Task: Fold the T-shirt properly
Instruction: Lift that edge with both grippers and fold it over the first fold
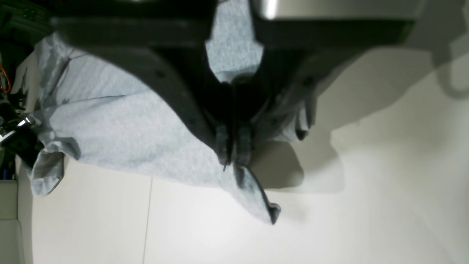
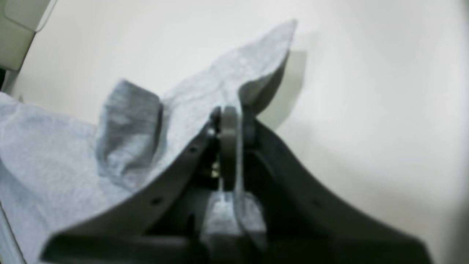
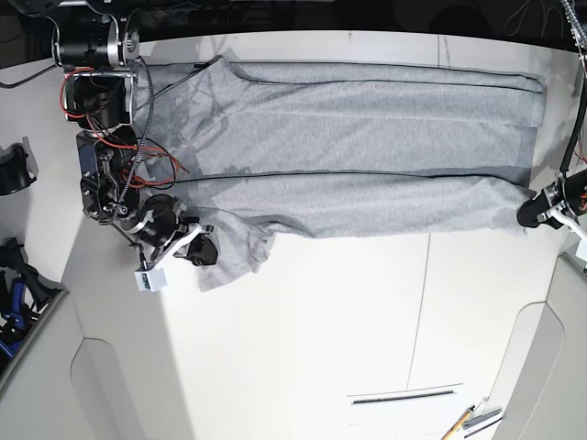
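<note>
Both claws, left claw and right claw, pinch T-shirt edges.

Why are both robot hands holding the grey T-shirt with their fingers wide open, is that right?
Not quite. Both hands hold the T-shirt, but their fingers are shut on the cloth, not open. The left wrist view shows the left gripper pinching it, and the right wrist view shows the right gripper pinching it too.

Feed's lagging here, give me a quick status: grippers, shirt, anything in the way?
Left gripper shut on T-shirt edge. Right gripper shut on shirt near the sleeve. Shirt stretched across the table, partly folded. Nothing blocking.
</note>
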Tool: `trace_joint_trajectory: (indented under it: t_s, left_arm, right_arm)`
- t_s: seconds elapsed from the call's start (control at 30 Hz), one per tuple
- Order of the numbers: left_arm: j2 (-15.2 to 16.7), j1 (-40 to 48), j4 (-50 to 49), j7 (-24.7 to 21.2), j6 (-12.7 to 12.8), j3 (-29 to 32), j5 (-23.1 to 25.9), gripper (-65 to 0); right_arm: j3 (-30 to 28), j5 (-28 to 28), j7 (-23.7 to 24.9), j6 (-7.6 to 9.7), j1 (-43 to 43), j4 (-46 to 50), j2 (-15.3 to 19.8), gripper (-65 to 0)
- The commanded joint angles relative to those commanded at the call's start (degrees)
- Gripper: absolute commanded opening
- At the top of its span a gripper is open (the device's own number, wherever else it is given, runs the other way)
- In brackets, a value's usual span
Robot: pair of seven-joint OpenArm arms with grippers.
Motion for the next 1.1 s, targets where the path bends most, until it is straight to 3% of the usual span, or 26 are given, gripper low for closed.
trace_joint_trajectory:
  t_s: [0.13,0.3,0.43,0.6,0.73,1.0,1.1]
  left_arm:
    - [-0.35,-0.02,0.24,-1.07,0.0,0.0,0.0,-65.0]
    - [-2.67,0.02,3.65,2.45,0.0,0.0,-0.02,-65.0]
    - [-4.11,0.44,6.84,4.24,0.0,0.0,0.02,-65.0]
    - [-6.88,6.93,13.0,4.31,0.0,-0.02,0.02,-65.0]
    - [-7.19,10.86,16.28,4.26,0.0,-0.24,0.85,-65.0]
    - [-7.19,12.39,16.57,4.37,0.0,-0.57,2.21,-65.0]
    - [-7.19,12.41,16.57,6.97,0.0,-0.55,2.14,-65.0]
  right_arm:
    - [1.22,0.22,-5.11,0.04,-0.61,4.57,0.15,-65.0]
    - [3.85,5.99,-11.63,0.22,-8.72,21.88,0.15,-65.0]
    - [4.07,6.8,-12.98,0.2,-16.61,36.3,0.74,-65.0]
    - [4.09,9.79,-13.25,0.17,-25.46,48.63,4.52,-65.0]
    - [4.94,11.3,-14.97,0.2,-29.16,51.32,5.64,-65.0]
    - [12.83,19.74,-19.06,1.25,-33.94,51.36,5.6,-65.0]
    - [13.94,21.24,-19.63,1.27,-35.21,51.36,5.57,-65.0]
